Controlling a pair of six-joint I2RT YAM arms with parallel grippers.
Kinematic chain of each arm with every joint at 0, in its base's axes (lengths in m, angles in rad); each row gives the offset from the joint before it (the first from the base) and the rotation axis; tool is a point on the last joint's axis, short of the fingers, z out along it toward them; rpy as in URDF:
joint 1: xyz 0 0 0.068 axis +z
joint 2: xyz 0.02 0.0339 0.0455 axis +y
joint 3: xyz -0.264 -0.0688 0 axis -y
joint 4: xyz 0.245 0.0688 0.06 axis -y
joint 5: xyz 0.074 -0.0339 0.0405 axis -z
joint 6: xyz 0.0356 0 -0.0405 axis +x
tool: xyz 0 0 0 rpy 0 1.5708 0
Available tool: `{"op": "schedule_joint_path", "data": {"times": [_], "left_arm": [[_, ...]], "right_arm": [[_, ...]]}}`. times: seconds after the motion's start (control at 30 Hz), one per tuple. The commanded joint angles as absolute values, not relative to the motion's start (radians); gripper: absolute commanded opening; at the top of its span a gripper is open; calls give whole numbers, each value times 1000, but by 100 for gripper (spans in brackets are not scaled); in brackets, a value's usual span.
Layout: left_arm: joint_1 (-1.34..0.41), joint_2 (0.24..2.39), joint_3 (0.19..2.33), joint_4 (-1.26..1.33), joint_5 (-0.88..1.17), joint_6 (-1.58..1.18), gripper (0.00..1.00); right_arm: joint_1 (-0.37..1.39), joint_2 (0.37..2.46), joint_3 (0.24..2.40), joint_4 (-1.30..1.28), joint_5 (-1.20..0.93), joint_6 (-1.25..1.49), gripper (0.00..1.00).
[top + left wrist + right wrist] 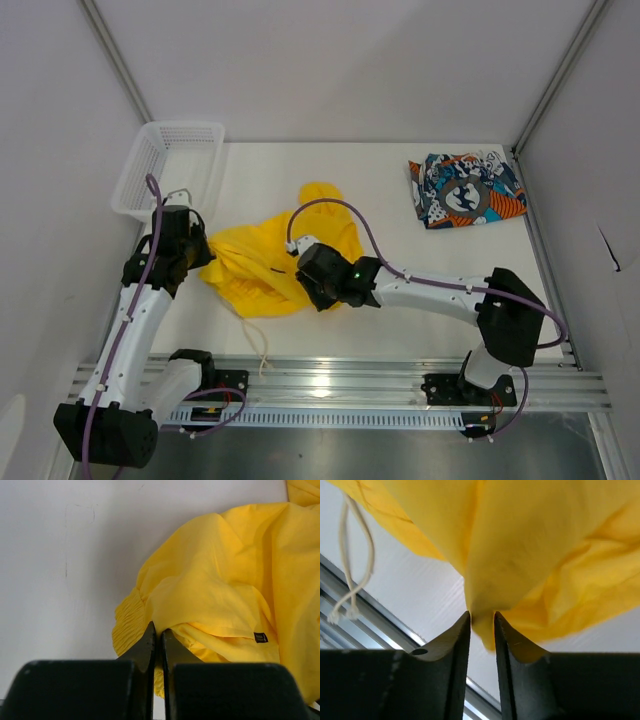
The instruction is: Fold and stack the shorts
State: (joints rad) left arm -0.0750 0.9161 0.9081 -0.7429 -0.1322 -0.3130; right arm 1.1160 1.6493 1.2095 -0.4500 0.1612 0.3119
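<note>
Right claw (482, 617) fills the near view: jaws slightly apart, a hanging fold of the yellow shorts (520, 555) dipping between the fingers. Whether it bites the cloth or merely brackets it cannot be told. Drawstring (350, 570) dangles loose beside it, over the counter's (400, 300) front edge. Left claw (157, 634) clenched, tips pinched on the yellow pair's gathered edge at the cloth's left side. From above, the yellow pair lies bunched and rumpled at centre-left of the counter between the two claws, with no flat panel or clean crease showing. Print shorts (465, 190) sit at the far right corner in a compact, roughly squared shape, seemingly folded, well apart from the yellow. Basket (150, 165) at far left. Judgement: about half done. Yellow pair wants spreading, folding, then stacking with the print pair; nothing stacked yet.
</note>
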Motion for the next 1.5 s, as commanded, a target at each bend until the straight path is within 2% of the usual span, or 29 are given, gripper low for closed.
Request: {"op": "schedule_joint_path", "data": {"times": [0.0, 0.2, 0.33, 0.53, 0.77, 1.03, 1.3, 1.4, 1.43, 1.47], "left_arm": [[-64, 905, 923, -727, -181, -313, 0], [-63, 896, 930, -741, -227, -324, 0], [-64, 899, 927, -739, -219, -322, 0], [-64, 910, 927, -738, -206, -319, 0], [-64, 907, 925, -735, -198, -318, 0], [-64, 913, 925, -735, -190, -316, 0], [-64, 910, 928, -735, -190, -316, 0], [-64, 911, 923, -733, -187, -314, 0], [-64, 910, 923, -733, -187, -314, 0], [-64, 911, 925, -733, -186, -314, 0]], "right_arm": [[1043, 1547, 1178, -414, 62, 270, 30], [917, 1479, 1079, -361, -64, 262, 34], [847, 1447, 985, -275, -201, 276, 50], [838, 1417, 862, -118, -342, 275, 61], [853, 1431, 792, 30, -425, 308, 62], [903, 1526, 821, 95, -376, 328, 62], [942, 1614, 845, 115, -354, 342, 60], [951, 1608, 818, 162, -350, 368, 47], [951, 1594, 802, 184, -335, 380, 34], [950, 1579, 796, 190, -318, 385, 26]]}}
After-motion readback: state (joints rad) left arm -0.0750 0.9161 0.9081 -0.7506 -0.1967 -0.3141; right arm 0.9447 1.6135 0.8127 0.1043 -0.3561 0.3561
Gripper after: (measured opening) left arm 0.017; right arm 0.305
